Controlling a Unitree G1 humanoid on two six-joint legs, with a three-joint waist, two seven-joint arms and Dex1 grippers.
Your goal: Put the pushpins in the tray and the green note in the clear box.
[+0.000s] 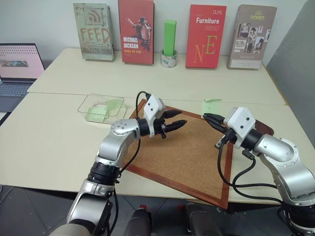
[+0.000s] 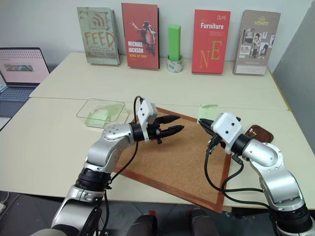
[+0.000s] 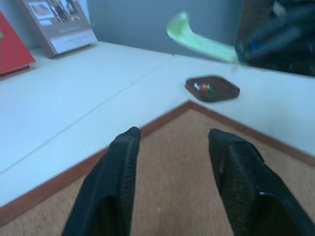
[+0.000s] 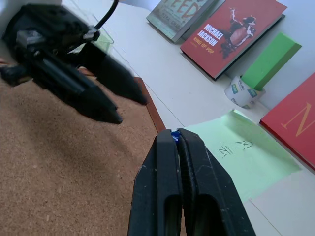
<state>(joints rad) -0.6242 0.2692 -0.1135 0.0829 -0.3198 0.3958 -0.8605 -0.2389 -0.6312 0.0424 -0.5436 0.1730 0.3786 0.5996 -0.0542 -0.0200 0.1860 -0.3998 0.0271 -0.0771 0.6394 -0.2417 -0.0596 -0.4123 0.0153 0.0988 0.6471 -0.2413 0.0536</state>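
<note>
Two arms raised level over corkboard point(image 1: 184, 155), left gripper point(image 1: 178, 119) parted, right gripper point(image 1: 207, 117) pinching green note point(image 1: 211, 106)

Your two grippers, left point(image 1: 179, 118) and right point(image 1: 208, 118), face each other above the corkboard point(image 1: 187, 157), a gap between them. Bare table point(image 1: 59, 137) lies open to the left. Upright books point(image 1: 205, 36) line the far edge.

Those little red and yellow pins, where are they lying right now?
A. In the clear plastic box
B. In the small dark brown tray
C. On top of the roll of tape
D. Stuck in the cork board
B: the left wrist view shows the pushpins lying together inside the tray, which sits on the table just past a corner of the corkboard.
</note>
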